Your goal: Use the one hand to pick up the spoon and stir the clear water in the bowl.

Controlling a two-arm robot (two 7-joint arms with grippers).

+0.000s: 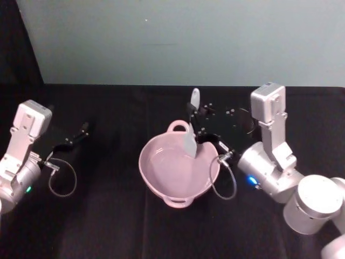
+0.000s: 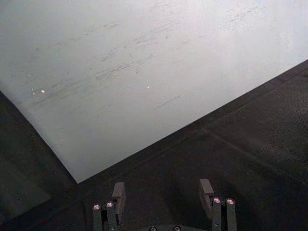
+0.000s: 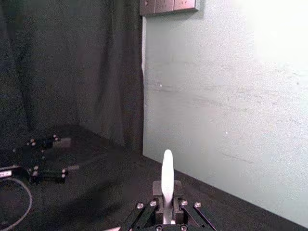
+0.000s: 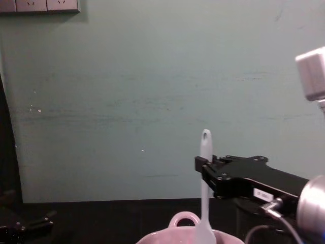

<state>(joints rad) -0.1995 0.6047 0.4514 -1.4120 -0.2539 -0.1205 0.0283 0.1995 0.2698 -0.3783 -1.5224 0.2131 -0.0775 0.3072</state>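
The pale pink bowl (image 1: 175, 172) sits at the middle of the black table, its loop handle toward the back; in the chest view its rim (image 4: 180, 235) shows at the bottom edge. My right gripper (image 1: 196, 123) is shut on the white spoon (image 1: 191, 129), gripping its handle. The spoon stands nearly upright, with its blade down inside the bowl and the hole end up (image 4: 205, 136). The right wrist view looks along the spoon handle (image 3: 167, 183) rising from between the fingers. My left gripper (image 1: 82, 132) rests open over the table at the left, fingers (image 2: 118, 195) apart with nothing between them.
A black cloth covers the table (image 1: 108, 226). A pale green wall (image 4: 152, 101) stands behind it, and a dark curtain (image 3: 72, 72) hangs at the left. Cables loop from both wrists near the bowl (image 1: 226, 181) and at the left (image 1: 62, 178).
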